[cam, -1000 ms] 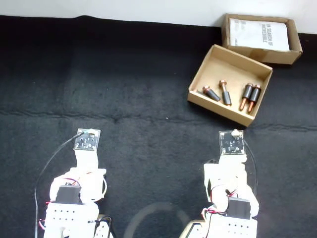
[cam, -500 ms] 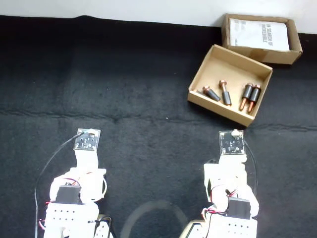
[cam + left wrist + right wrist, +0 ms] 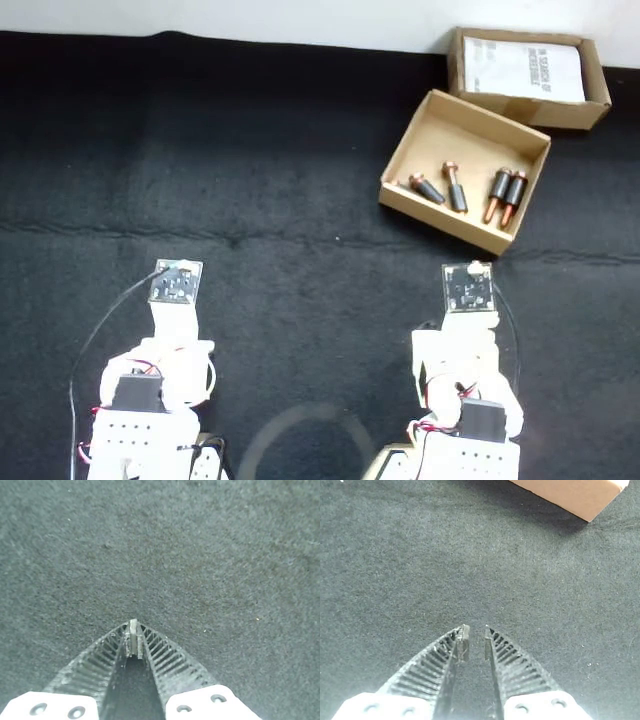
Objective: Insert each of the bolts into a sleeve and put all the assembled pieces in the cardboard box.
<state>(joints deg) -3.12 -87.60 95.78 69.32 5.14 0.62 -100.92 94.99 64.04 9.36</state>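
High view: a black cloth worktop (image 3: 250,150) with two arms at its near edge, the left arm (image 3: 160,385) and the right arm (image 3: 465,385) side by side and well apart.
Cardboard box: the cardboard box (image 3: 472,132) sits open-topped on the worktop, beyond the right arm and turned at an angle to the worktop's edge.
Assembled pieces: four lie in plain view on the floor of the cardboard box, each a copper-coloured bolt inside a dark sleeve.
First pair: one assembled piece (image 3: 427,188) and a second (image 3: 455,188) lie near each other toward one end of the box, their heads apart and their shafts drawing together.
Second pair: a third (image 3: 498,192) and a fourth (image 3: 513,198) lie side by side, touching or nearly so, toward the other end.
Left jaws: clenched tip to tip with nothing between them, over bare cloth in the left wrist view.
Right jaws: slightly parted, a narrow gap between the tips and nothing in it, over bare cloth in the right wrist view.
Right wrist view: a side wall of the cardboard box (image 3: 570,492) shows well beyond the jaws.
Second box: a smaller cardboard box (image 3: 455,60) stands just behind the first, touching it or nearly so, with a printed white sheet (image 3: 523,68) lying inside.
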